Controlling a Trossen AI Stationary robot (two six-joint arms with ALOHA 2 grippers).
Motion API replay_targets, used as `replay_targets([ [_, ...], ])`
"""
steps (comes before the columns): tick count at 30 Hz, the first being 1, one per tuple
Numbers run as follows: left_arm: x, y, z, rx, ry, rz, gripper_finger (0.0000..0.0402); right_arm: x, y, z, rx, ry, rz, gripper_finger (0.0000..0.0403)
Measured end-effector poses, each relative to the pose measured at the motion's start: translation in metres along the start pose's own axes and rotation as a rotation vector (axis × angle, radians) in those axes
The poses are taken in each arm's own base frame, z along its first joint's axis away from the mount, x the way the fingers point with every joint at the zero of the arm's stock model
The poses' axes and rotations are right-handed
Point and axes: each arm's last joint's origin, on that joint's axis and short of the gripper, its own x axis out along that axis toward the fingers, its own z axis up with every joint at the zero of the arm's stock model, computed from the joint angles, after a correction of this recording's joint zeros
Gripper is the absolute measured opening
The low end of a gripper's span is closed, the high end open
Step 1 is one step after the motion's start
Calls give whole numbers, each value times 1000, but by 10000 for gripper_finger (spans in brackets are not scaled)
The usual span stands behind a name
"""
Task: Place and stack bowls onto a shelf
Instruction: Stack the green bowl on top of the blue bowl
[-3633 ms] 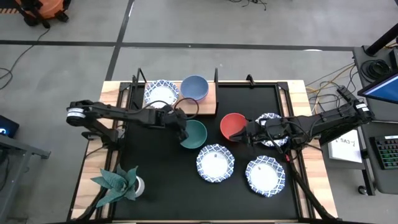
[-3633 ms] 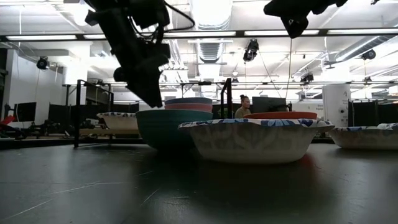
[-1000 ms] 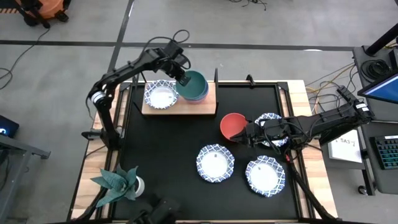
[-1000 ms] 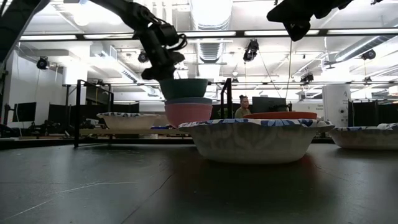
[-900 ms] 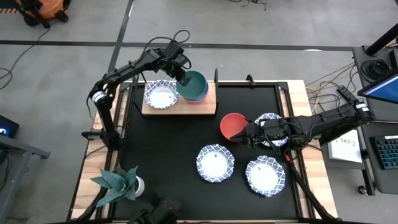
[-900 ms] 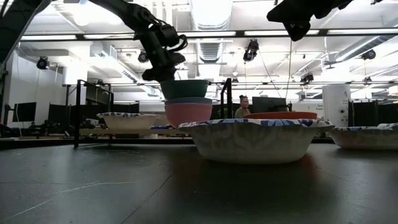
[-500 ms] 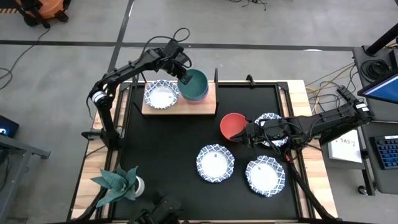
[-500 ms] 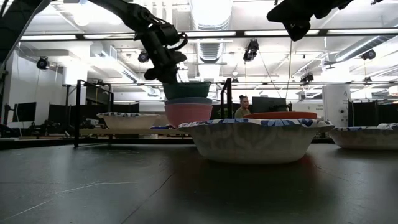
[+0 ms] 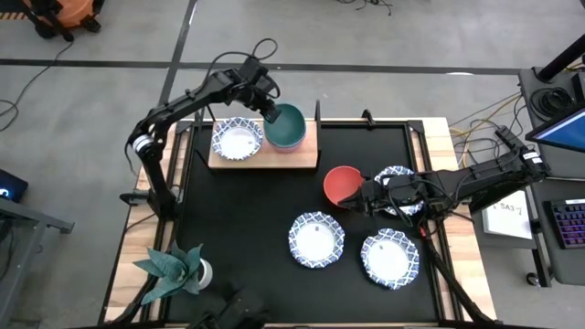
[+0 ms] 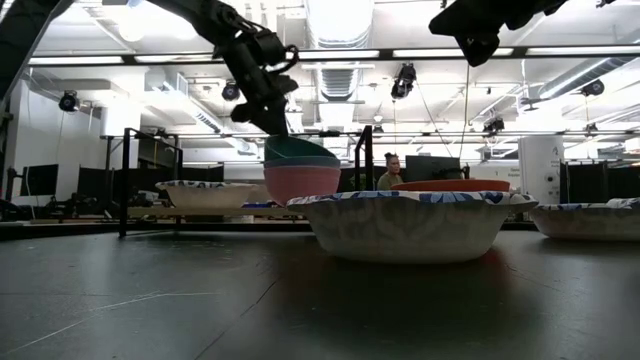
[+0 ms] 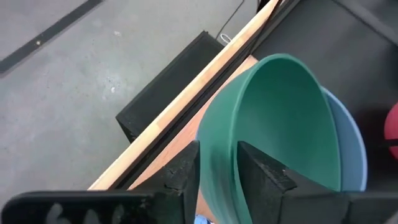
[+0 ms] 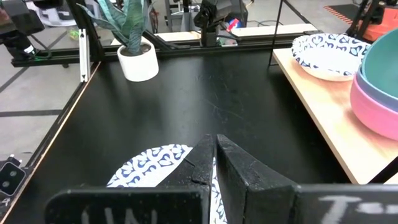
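My left gripper (image 9: 273, 111) is over the far-left shelf (image 9: 274, 160), shut on the green bowl (image 9: 290, 126). The green bowl sits tilted in a blue bowl (image 11: 351, 143), which is nested in a pink bowl (image 10: 300, 182). A white blue-patterned bowl (image 9: 238, 139) rests on the shelf beside this stack. My right gripper (image 9: 358, 194) hangs high over the mat, shut and empty, beside the red bowl (image 9: 340, 183). The red bowl stands on the mat. My left gripper holds the green bowl by its rim wall (image 11: 217, 158) on the bowl's far-left side. One finger (image 11: 261, 177) is inside the bowl and one finger (image 11: 185, 177) outside. The fingers slant down from the far left. The bowl is tilted and its underside rests in the blue bowl.
Three white patterned bowls stand on the black mat: one at the middle (image 9: 316, 239), one near right (image 9: 389, 258), and one (image 9: 402, 175) partly under my right arm. A potted plant (image 9: 174, 267) stands near left. A thin black post (image 9: 318, 111) rises at the shelf's right end.
My left gripper has gone down a little, still shut on the green bowl. The bowl has sunk lower into the blue bowl and tipped from level to tilted. My right arm has kept still.
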Motion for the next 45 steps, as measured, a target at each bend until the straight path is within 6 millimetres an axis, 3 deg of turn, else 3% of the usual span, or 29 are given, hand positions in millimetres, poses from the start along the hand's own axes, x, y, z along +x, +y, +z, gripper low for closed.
replay_targets([
  [6, -20, -5, 0, 13, -28, -5, 98, 0, 0, 1, 35, -16, -2, 9],
  [11, -45, -30, -4, 83, -64, -35, 98, 0, -2, 5, 63, -62, -77, 9],
  [15, -54, -45, -11, 172, -120, 79, 98, 0, -2, 6, 67, -76, -87, 9],
  [26, -18, -23, -38, 149, -103, 171, 77, 0, -2, 6, 102, -77, -84, 9],
  [45, 2, -17, -54, 89, -65, 176, 53, 0, -2, 6, 102, -79, -87, 9],
])
